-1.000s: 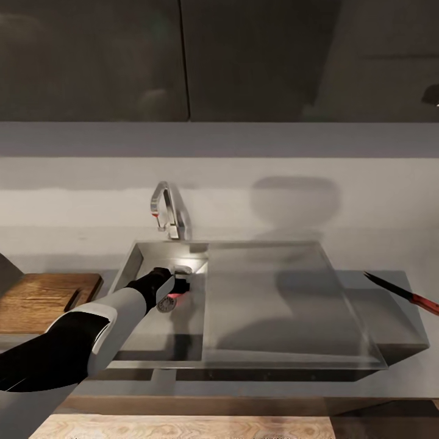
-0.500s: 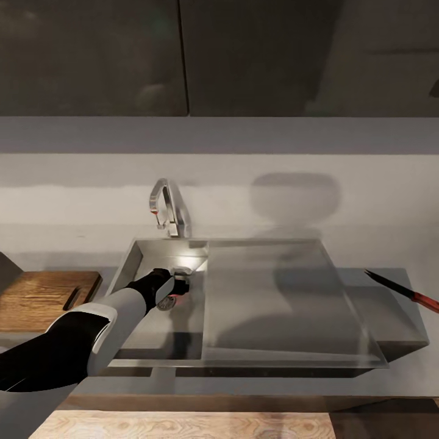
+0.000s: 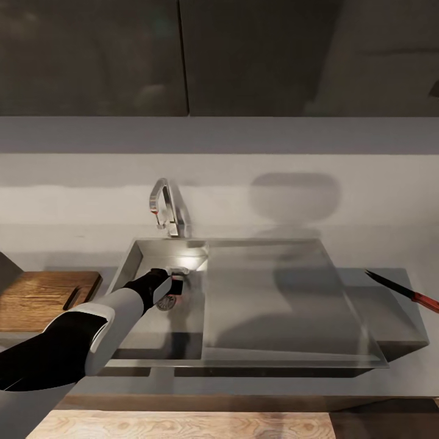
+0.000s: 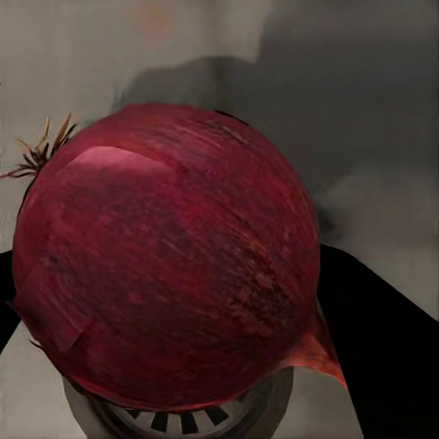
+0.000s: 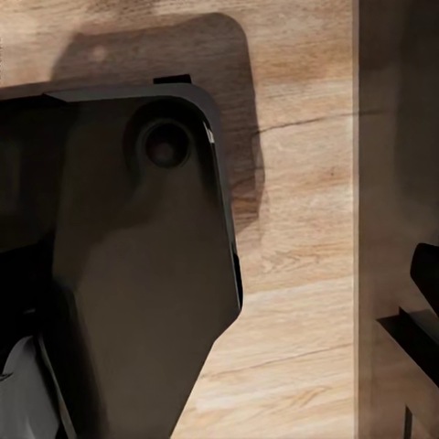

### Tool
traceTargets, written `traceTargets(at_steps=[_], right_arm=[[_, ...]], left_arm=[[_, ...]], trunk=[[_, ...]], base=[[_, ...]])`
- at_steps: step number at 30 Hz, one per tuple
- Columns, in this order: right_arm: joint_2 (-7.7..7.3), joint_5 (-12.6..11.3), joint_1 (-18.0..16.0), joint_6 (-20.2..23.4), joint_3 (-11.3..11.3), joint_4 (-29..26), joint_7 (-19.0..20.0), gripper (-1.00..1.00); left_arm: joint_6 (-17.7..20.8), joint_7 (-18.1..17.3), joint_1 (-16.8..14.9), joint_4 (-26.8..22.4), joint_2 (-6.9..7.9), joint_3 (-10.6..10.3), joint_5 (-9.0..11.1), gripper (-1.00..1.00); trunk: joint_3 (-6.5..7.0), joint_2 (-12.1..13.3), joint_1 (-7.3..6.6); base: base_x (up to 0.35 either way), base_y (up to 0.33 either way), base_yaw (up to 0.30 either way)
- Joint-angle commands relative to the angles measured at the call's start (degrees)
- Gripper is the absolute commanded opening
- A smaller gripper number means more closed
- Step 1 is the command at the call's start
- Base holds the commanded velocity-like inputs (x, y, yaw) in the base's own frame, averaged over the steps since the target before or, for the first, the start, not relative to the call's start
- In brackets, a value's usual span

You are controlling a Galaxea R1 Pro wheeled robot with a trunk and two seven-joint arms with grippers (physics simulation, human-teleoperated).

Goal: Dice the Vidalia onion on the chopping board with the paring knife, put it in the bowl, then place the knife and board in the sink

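One left claw (image 3: 175,286) over sink (image 3: 268,305) onion (image 4: 169,256)

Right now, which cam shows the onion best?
Left wrist view: the red onion looms close, skin and root tuft clear, over the round drain. Head view gives a red sliver past the left gripper in the sink. Right wrist view: wood floor.

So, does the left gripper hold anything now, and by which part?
Yes, the onion, between its fingers. The left gripper is down in the sink, the onion close before it over the drain.
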Motion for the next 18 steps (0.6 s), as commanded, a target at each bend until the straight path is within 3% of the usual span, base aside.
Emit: traceTargets(at_steps=[1,18], right_arm=[[0.01,0.02,-0.04,-0.25,-0.31,0.06,0.04,1.0],[-0.01,0.02,-0.04,-0.25,-0.31,0.06,0.06,1.0]], left_arm=[[0.32,0.23,-0.02,-0.13,-0.01,-0.4,0.58,-1.0],[0.35,0.32,-0.02,-1.09,-0.09,-0.36,0.58,-1.0]], trunk=[[-0.04,-0.1,0.03],[1.44,-0.1,0.03]], base=[[0.0,0.0,0.0],[0.0,0.0,0.0]])
